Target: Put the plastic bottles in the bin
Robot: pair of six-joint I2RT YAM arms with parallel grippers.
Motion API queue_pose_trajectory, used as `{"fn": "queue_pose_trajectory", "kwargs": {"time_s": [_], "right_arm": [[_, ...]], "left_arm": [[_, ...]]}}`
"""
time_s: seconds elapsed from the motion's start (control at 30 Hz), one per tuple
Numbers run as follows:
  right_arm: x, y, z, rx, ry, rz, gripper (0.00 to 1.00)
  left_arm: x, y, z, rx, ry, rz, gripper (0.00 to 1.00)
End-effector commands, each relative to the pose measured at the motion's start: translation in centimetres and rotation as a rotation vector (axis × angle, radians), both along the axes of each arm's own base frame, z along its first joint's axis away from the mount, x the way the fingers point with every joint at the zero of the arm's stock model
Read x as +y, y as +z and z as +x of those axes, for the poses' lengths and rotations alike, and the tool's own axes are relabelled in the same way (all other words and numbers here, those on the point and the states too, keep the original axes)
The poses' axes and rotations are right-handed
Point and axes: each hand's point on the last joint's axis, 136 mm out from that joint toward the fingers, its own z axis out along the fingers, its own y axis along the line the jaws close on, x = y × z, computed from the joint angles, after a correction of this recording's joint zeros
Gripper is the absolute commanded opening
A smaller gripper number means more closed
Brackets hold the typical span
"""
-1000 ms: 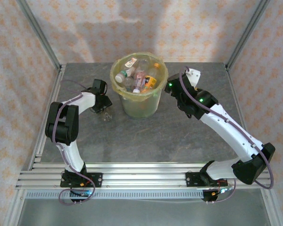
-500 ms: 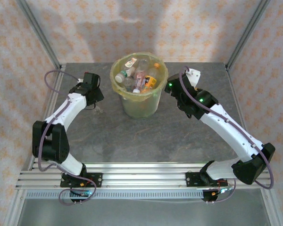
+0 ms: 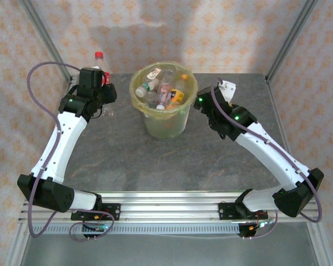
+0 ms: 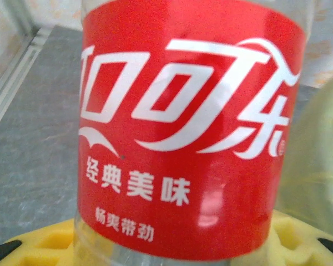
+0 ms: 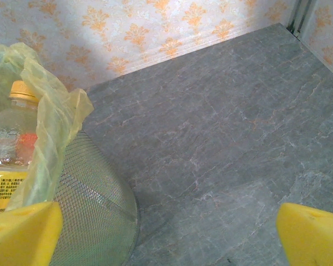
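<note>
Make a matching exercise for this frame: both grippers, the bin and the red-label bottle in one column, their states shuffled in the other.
1. left gripper
2. right gripper
3. bin
4. red-label bottle

A. open, beside the bin
B. holding several bottles
C. upright, left of the bin in the top view
D. shut on the red-label bottle

Pairs: 1-D, 2-A, 3-B, 4-C
</note>
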Motion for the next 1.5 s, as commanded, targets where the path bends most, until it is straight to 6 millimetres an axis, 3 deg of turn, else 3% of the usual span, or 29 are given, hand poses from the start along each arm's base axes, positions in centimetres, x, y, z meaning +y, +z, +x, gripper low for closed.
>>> {"fn": "queue_pose_trajectory", "kwargs": {"time_s": [0.0, 0.2, 0.4, 0.57, 0.77, 1.03, 1.27, 1.47], "right_arm": [[-0.1, 0.5, 0.0, -0.009, -0.010, 0.001, 0.99], [-0.3, 0.7, -0.2, -0.014, -0.011, 0.005, 0.99], [-0.5, 0.9, -0.4, -0.021, -0.016, 0.007, 0.99], [-0.8, 1.2, -0.6, -0.028, -0.019, 0.004, 0.99], [-1.7, 1.8, -0.9, -0.047, -0.043, -0.017, 0.99], [-2.6, 2.9, -1.1, -0.072, -0.064, -0.038, 0.99], [-3.0, 3.8, -0.8, -0.087, -0.067, -0.040, 0.99], [-2.4, 4.8, 0.2, -0.096, -0.032, -0.030, 0.99]], "left_arm": [[-2.2, 2.9, -0.9, -0.034, -0.115, 0.035, 0.48], [-7.0, 7.6, -0.2, -0.146, -0.272, -0.015, 0.48], [-12.1, 9.8, 0.7, -0.191, -0.417, 0.003, 0.48], [-16.3, 10.0, 1.4, -0.187, -0.525, 0.058, 0.48], [-20.4, 8.7, 1.7, -0.143, -0.625, 0.146, 0.48], [-22.7, 6.4, 1.9, -0.080, -0.679, 0.252, 0.48], [-22.9, 4.6, 1.8, -0.038, -0.684, 0.278, 0.48], [-21.8, 3.5, 2.0, -0.014, -0.658, 0.354, 0.49]]}}
